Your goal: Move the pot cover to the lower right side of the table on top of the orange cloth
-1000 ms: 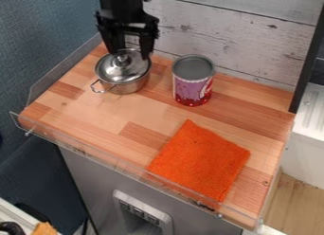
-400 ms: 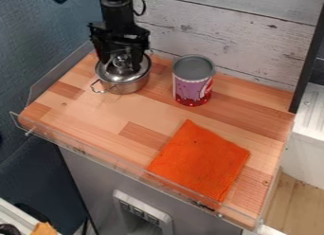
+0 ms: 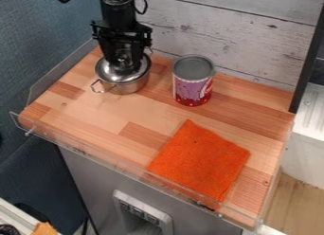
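The claw [image 3: 124, 65] has lowered, pot cover [image 3: 119, 76] beneath it.

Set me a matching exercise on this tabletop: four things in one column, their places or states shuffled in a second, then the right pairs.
Things
1. Gripper
2. Pot cover
3. Can
4. Cloth

Places and states
A. Spread out flat and orange, toward the lower right of the table
B. Resting on top of the pot
C. Hanging down from above, at the cover's middle
D. Standing upright to the right of the pot, grey on top

Right pairs: 1-C, 2-B, 3-D, 4-A
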Controlling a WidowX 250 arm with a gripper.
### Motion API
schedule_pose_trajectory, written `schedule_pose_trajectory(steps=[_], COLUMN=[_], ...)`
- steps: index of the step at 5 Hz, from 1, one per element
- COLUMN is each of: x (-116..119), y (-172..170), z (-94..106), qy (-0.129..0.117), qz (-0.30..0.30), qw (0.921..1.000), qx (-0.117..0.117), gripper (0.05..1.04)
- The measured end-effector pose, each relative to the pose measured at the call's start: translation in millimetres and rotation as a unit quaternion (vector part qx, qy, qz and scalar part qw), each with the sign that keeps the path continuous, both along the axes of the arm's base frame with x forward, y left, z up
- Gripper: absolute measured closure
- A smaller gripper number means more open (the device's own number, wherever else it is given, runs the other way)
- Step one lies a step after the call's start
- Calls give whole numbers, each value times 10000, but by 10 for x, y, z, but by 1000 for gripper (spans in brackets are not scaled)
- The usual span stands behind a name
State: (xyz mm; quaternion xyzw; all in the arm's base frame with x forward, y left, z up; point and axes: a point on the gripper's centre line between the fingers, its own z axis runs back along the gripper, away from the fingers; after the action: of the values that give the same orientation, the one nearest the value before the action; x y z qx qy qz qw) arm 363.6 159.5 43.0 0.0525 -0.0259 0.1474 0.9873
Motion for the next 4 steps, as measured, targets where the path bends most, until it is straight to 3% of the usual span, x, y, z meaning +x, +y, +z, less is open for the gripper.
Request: schedule_pose_trajectory(steps=[1, 2, 3, 4], x=[-41, -76, -24, -97], y=[-21, -63, -230, -623], z=[29, 125, 542, 810], qy=[-27, -101, -629, -935], qz=[-28, 49, -19, -296], qw=[10000, 9999, 9978, 9951], qx=[36, 69, 201, 105], gripper=[680, 805, 805, 805])
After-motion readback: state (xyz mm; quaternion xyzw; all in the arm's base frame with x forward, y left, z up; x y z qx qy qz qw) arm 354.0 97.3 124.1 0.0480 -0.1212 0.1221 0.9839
